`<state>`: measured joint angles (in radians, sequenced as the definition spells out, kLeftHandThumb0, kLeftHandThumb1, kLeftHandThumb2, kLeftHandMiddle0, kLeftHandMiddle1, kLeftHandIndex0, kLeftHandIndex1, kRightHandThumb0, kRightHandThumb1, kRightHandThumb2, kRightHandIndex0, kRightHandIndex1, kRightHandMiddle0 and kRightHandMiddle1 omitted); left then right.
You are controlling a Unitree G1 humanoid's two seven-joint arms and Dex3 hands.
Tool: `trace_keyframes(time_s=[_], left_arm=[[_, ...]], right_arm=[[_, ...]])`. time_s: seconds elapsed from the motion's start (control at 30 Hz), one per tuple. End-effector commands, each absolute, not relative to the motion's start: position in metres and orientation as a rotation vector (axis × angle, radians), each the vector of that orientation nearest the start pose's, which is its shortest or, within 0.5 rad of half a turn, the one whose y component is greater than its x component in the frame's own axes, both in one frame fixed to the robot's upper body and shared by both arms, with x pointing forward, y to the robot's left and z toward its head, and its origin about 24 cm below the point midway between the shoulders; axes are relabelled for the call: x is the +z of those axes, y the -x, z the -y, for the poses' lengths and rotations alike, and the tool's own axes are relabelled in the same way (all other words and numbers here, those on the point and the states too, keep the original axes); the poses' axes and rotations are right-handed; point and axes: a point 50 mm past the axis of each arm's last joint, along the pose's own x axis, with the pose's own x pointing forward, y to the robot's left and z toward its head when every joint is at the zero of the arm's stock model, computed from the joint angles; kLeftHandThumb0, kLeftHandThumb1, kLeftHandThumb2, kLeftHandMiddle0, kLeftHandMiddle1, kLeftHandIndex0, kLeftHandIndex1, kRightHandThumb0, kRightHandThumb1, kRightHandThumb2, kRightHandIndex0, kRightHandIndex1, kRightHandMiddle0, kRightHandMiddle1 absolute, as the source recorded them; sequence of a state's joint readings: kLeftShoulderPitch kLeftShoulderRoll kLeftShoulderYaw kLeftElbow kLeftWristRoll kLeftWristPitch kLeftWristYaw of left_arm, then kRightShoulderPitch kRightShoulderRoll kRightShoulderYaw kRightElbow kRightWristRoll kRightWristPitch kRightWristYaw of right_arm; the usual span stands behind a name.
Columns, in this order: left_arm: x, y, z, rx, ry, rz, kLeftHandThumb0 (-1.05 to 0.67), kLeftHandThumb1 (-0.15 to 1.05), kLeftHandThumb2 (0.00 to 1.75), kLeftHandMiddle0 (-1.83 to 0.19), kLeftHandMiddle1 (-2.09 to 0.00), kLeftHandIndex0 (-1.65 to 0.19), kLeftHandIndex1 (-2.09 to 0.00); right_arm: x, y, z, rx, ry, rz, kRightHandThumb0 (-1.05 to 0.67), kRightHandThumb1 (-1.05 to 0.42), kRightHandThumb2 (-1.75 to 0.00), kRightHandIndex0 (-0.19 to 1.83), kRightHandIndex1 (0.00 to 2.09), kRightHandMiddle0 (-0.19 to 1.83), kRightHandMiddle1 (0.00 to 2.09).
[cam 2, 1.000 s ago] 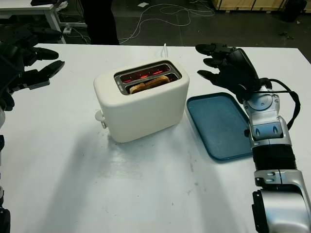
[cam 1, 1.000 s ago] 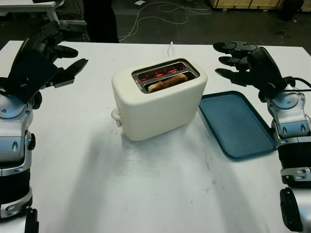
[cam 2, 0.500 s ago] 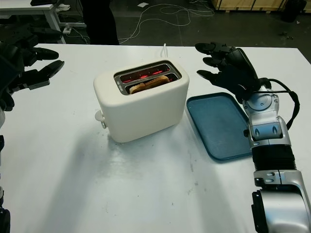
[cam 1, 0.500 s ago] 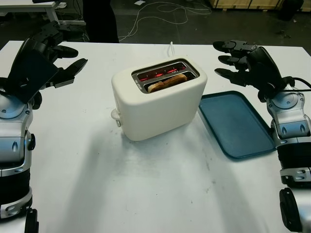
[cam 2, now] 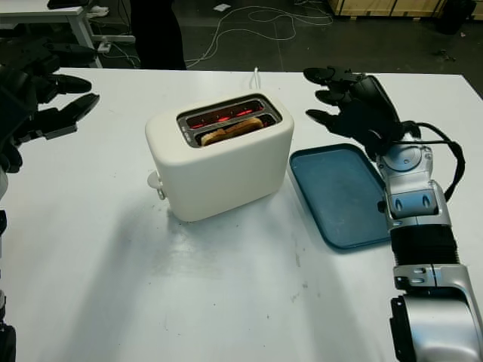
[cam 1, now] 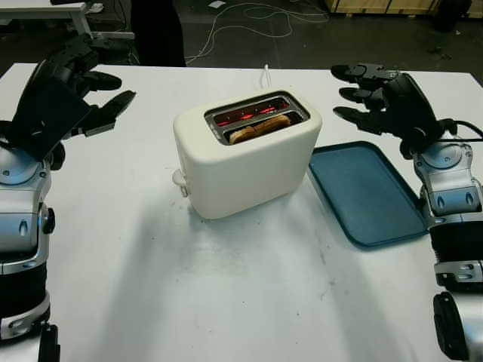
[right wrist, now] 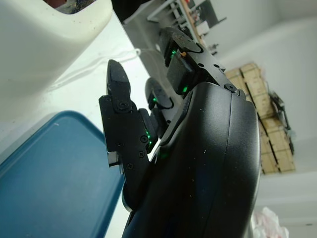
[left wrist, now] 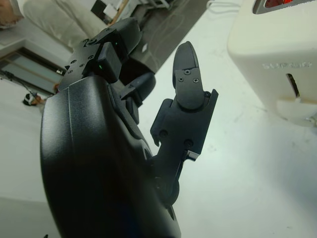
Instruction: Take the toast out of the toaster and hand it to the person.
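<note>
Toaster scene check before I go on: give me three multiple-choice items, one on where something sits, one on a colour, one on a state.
1. Where is the tray?
A. On the table beside the toaster, under the right robot hand
B. On top of the toaster
C. By the left robot hand

2. What colour is the tray?
A. Red
B. Blue
C. Yellow

3. What is the state of the toast?
A. Held by the right robot hand
B. Lying on the tray
C. In a toaster slot

Answers:
1 A: the tray lies next to the toaster, below the open right robot hand; the open left robot hand is across the table.
2 B: it is blue.
3 C: the toast sits in the near slot.
</note>
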<state>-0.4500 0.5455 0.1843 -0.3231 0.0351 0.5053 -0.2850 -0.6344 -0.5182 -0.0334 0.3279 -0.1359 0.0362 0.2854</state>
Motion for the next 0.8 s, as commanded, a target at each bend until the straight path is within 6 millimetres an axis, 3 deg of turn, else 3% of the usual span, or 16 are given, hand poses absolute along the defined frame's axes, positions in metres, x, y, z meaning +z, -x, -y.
trace_keyframes(time_s=[0.0, 0.77], left_arm=[[0.2296, -0.2903, -0.2285, -0.041, -0.546, 0.252, -0.24, 0.83, 0.41, -0.13, -1.01, -0.26, -0.68], [0.2309, -0.2919, -0.2267, -0.046, -0.546, 0.261, -0.26, 0.82, 0.42, -0.12, -1.03, -0.26, -0.67]], right_arm=[[0.1834, -0.3541, 0.2244, 0.138, 0.627, 0.196, -0.09, -0.92, -0.17, 0.56, 0.01, 0.53, 0.01], [0.1834, -0.3562, 0.2253, 0.151, 0.628, 0.207, -0.10, -0.92, -0.18, 0.55, 0.00, 0.53, 0.00]])
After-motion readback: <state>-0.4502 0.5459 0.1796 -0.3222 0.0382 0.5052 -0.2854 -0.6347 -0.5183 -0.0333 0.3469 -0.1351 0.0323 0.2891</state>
